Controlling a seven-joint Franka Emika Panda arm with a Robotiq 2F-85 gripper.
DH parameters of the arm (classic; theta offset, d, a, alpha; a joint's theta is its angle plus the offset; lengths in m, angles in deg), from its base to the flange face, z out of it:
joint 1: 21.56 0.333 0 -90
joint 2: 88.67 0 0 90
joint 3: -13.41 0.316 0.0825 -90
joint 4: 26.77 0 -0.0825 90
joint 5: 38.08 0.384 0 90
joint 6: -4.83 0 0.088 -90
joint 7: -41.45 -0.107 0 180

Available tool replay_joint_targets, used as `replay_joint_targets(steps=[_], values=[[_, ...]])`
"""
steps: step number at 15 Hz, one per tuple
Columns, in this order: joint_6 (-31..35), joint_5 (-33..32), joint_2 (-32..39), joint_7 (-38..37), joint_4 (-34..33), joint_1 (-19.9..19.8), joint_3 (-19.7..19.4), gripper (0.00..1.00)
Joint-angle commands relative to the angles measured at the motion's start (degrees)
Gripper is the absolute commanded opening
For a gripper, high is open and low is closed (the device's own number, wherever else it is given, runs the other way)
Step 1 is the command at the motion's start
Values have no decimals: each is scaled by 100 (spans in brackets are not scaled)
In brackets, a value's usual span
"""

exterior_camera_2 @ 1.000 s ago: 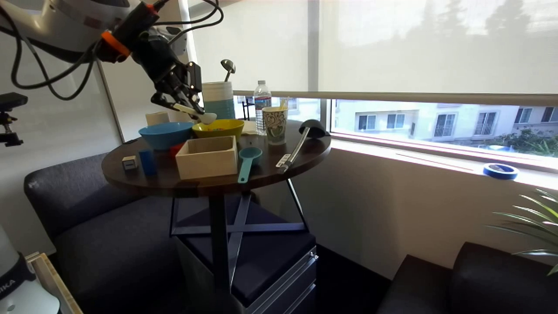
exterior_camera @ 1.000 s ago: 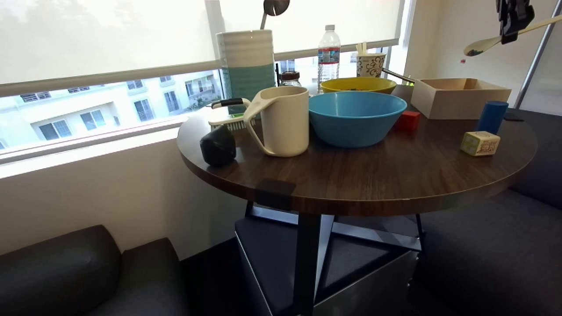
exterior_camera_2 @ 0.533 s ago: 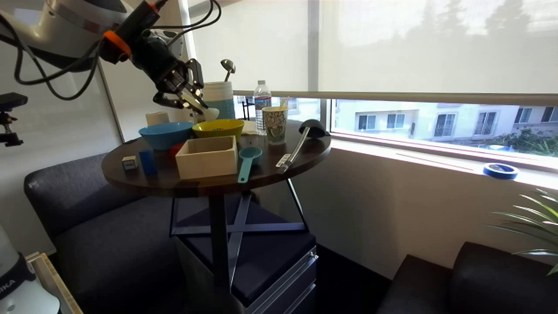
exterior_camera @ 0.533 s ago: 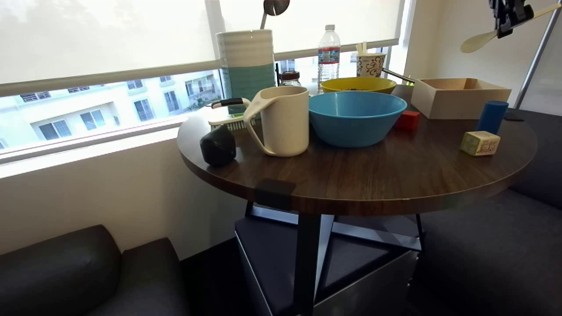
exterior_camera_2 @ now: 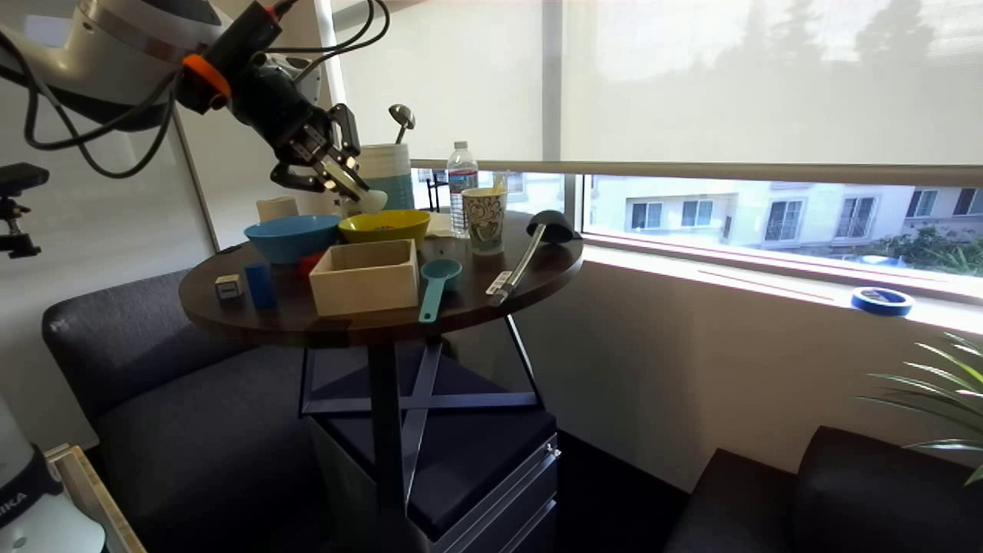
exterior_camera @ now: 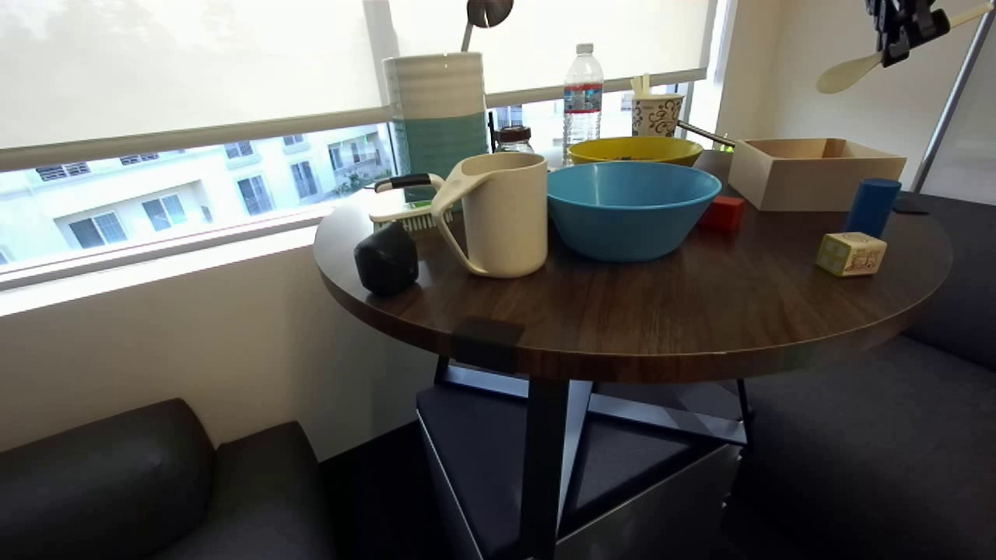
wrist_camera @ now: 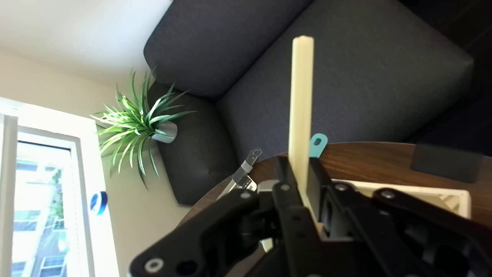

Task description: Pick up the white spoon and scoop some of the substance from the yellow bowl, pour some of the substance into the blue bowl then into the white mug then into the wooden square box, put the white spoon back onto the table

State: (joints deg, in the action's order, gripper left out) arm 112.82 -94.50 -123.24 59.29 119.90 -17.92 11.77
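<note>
High over the table (exterior_camera: 661, 311), my gripper (wrist_camera: 299, 165) is shut on the handle of the white spoon (wrist_camera: 301, 96). The spoon's bowl end (exterior_camera: 844, 75) looks plain cream, with no substance showing on it. In an exterior view this end appears just above the yellow bowl (exterior_camera_2: 407, 230), which holds small coloured pieces. Beside it stands the blue bowl (exterior_camera: 634, 225), its floor hidden. The white mug (exterior_camera: 510, 218) is next to the blue bowl, its inside also hidden. The wooden square box (exterior_camera_2: 369, 288) stands in front of the yellow bowl; its floor is not visible.
A tall two-tone canister (exterior_camera: 436, 117), a water bottle (exterior_camera: 583, 105) and a paper cup (exterior_camera_2: 485, 223) rise at the window side. A ladle (exterior_camera_2: 530, 253) and teal scoop (exterior_camera_2: 438, 288) lie by the box. A blue cylinder (exterior_camera: 873, 208) and wooden cube (exterior_camera: 852, 254) stand near the edge.
The gripper has tilted and risen slightly with the spoon. Dark coloured bits seen in the spoon a second ago no longer show, nor does a small red piece then in the air below it.
</note>
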Motion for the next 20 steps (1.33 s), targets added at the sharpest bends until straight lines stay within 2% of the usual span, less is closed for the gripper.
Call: replay_joint_targets(steps=[1, 6, 12, 20], values=[[220, 770, -416, 197, -68, 249, -341, 3], [331, 2115, -864, 492, -259, 507, -480, 3], [675, 3885, -928, 875, -161, 985, -487, 3], [748, 5860, -896, 2277, 230, 1683, -890, 3]])
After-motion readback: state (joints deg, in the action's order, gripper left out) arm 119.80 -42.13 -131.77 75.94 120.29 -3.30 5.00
